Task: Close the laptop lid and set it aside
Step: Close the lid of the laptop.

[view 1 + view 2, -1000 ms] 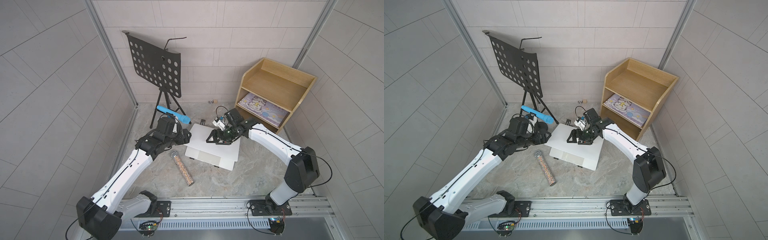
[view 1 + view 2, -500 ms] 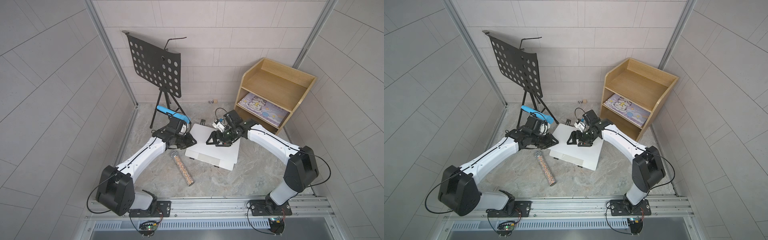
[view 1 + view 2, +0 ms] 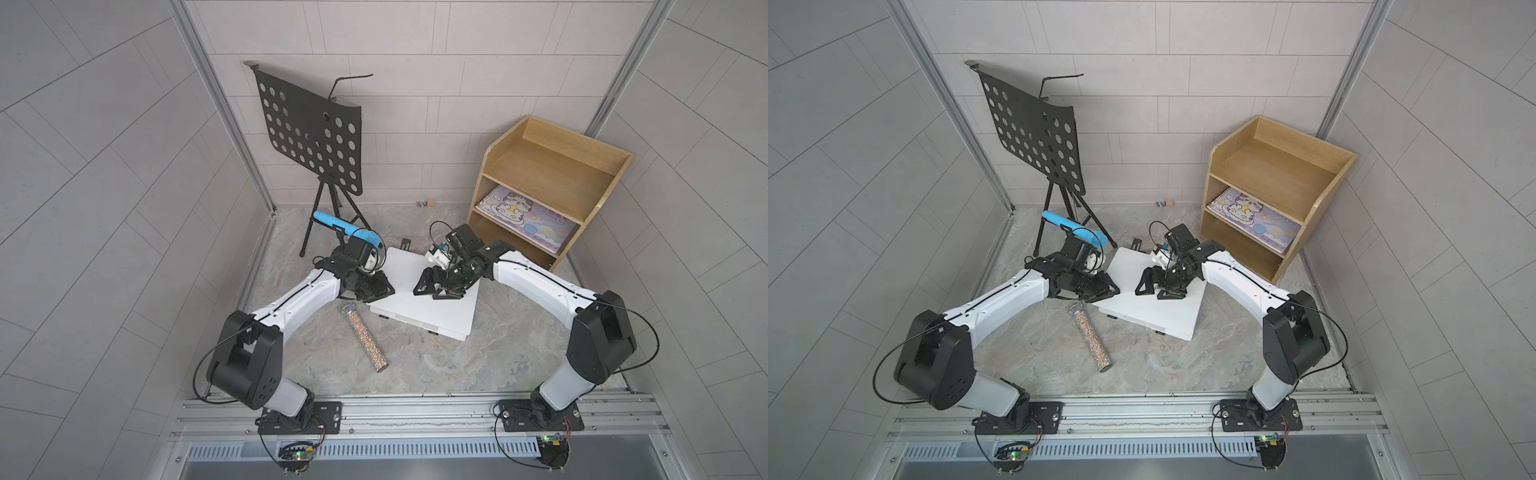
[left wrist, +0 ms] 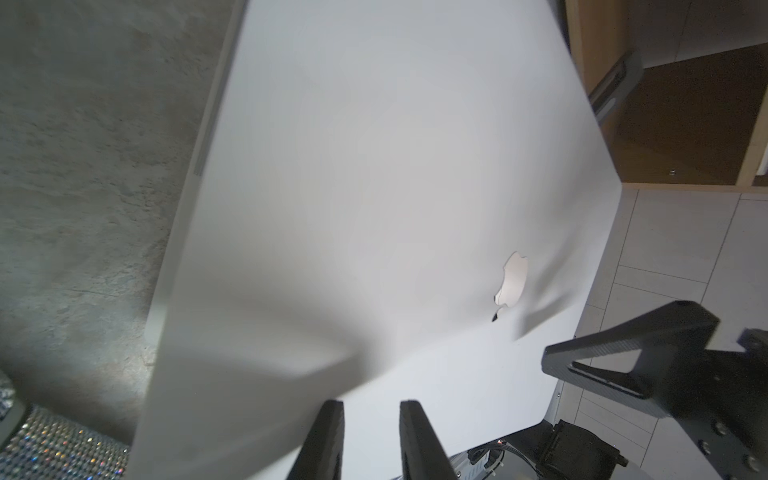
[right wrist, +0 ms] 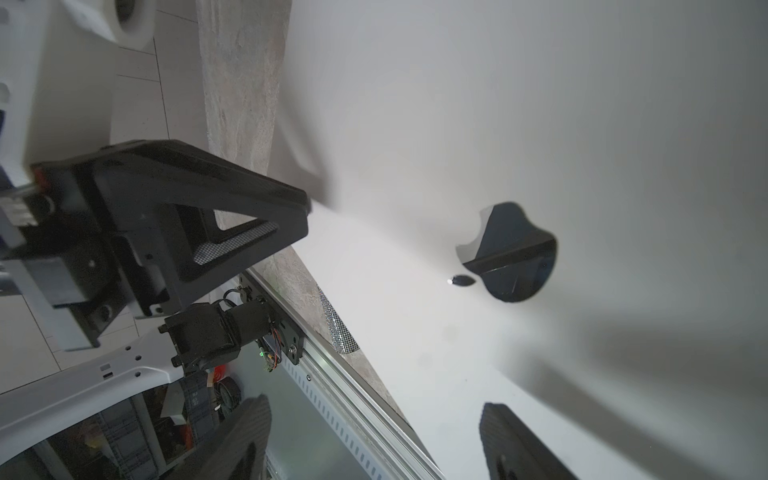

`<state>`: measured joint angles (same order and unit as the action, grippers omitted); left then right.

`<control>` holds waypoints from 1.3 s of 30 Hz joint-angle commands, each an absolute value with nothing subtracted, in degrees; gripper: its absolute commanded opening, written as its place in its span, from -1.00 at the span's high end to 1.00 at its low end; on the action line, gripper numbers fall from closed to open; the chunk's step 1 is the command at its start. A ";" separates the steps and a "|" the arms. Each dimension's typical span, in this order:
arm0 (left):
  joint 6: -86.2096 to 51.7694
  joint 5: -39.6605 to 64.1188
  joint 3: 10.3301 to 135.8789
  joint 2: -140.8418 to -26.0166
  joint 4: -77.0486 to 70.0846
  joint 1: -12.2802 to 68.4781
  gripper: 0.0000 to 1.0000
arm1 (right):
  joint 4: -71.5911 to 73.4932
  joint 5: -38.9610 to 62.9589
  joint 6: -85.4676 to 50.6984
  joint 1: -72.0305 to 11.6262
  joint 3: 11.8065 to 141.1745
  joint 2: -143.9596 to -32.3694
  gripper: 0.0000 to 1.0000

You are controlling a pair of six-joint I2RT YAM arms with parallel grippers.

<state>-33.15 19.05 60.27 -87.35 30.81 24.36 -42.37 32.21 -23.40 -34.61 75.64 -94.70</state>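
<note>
The laptop (image 3: 428, 303) lies nearly shut, propped a little off the floor, with the lid (image 3: 1154, 311) facing up. Its apple logo (image 4: 513, 282) shows in both wrist views, dark in the right wrist view (image 5: 515, 257). My left gripper (image 3: 383, 289) (image 3: 1113, 289) is at the lid's left edge. Its fingers (image 4: 328, 440) sit over the white lid, shut to a narrow gap with nothing between them. My right gripper (image 3: 432, 291) (image 3: 1154, 292) (image 5: 374, 440) hovers open just above the lid's far right part, holding nothing.
A glittery tube (image 3: 365, 338) lies on the floor just left of the laptop. A blue handle (image 3: 345, 227) and a black music stand (image 3: 311, 133) are behind the left arm. A wooden shelf (image 3: 552, 166) holding a purple notebook (image 3: 523, 218) stands at the back right.
My left arm has swung right and down to the laptop's left edge, and its jaws have closed from open. The right gripper has barely moved, but the laptop's lid has come down to nearly shut.
</note>
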 commanded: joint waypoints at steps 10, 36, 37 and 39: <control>-30.09 17.15 59.39 -96.89 27.69 23.64 0.43 | -42.81 32.71 -24.03 -35.07 73.77 -94.07 -0.65; -22.33 22.59 59.24 -79.15 27.38 23.89 0.07 | -25.40 17.04 -27.71 -34.99 55.89 -64.61 -0.63; -21.56 23.16 59.43 -77.51 27.30 24.21 -0.01 | -22.90 15.08 -28.17 -34.98 53.22 -61.56 -0.63; -19.43 23.53 60.13 -74.52 27.33 25.57 -0.13 | -15.79 11.87 -28.86 -34.92 45.94 -54.57 -0.62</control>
<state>-23.99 21.15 59.37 -77.17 26.83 24.25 -25.12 19.73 -26.85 -34.79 52.16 -61.49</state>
